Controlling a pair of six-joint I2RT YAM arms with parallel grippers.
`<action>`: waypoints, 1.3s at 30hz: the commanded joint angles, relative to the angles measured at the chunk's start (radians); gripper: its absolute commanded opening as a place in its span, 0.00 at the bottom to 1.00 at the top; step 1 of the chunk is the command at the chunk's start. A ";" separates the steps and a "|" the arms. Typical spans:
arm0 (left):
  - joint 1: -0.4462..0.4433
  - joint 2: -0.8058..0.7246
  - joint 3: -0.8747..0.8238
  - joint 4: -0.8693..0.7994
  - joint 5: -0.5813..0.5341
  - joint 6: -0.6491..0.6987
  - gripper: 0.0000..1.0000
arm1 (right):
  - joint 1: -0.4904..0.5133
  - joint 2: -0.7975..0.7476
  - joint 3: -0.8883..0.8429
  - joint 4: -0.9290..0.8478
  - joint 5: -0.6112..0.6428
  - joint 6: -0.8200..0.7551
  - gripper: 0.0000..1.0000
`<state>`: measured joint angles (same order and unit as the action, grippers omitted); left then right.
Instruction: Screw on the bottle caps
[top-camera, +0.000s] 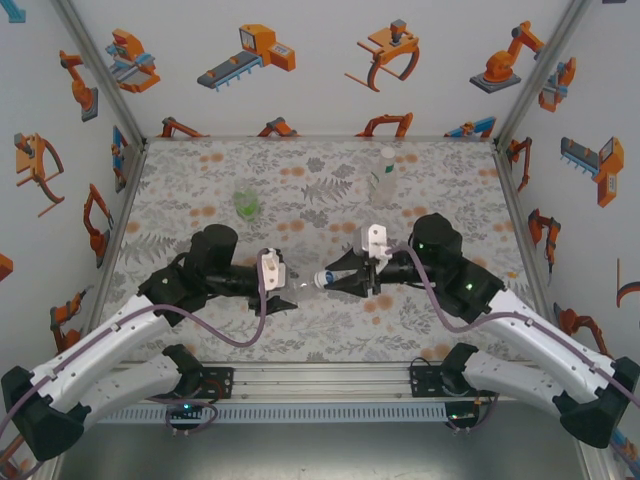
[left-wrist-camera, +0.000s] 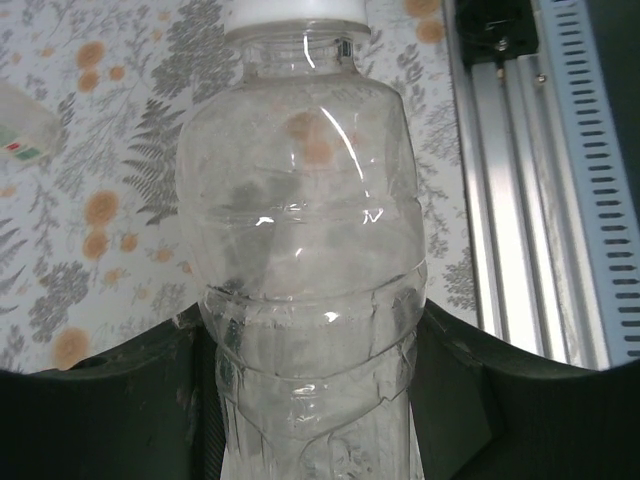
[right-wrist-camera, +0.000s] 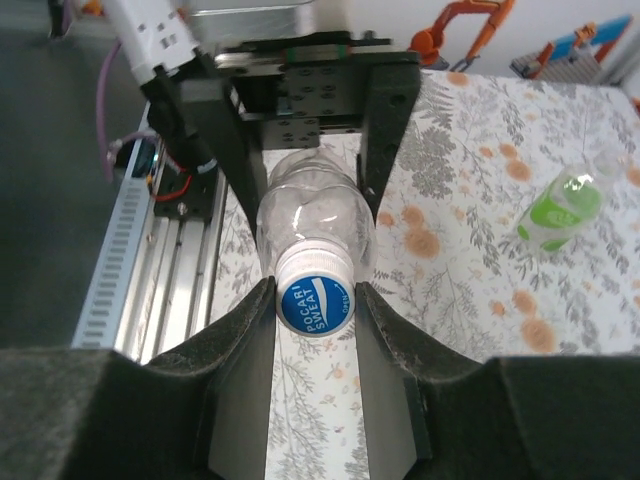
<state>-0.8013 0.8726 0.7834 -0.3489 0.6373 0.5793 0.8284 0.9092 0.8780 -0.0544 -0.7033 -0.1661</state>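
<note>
Clear bottle is gripped by the body between closed left jaws, while its blue-topped cap is seemingly pinched between closed right jaws.

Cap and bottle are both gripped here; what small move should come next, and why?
Probably rotate the right gripper to twist the cap down: its jaws are shut on the cap at the neck of the clear bottle, which the left gripper clamps.
</note>
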 joint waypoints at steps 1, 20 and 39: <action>-0.006 -0.029 0.025 0.022 -0.048 0.009 0.00 | -0.003 0.042 -0.019 0.137 0.244 0.339 0.00; -0.006 -0.005 0.017 0.048 -0.192 -0.021 0.00 | 0.000 0.191 0.014 0.029 0.399 1.474 0.00; -0.006 -0.019 0.017 0.046 0.146 0.007 0.00 | -0.002 -0.029 -0.001 0.212 0.233 0.594 0.49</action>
<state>-0.8043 0.8604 0.7834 -0.3286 0.6720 0.5694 0.8223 0.9257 0.9081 0.0021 -0.3614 0.6788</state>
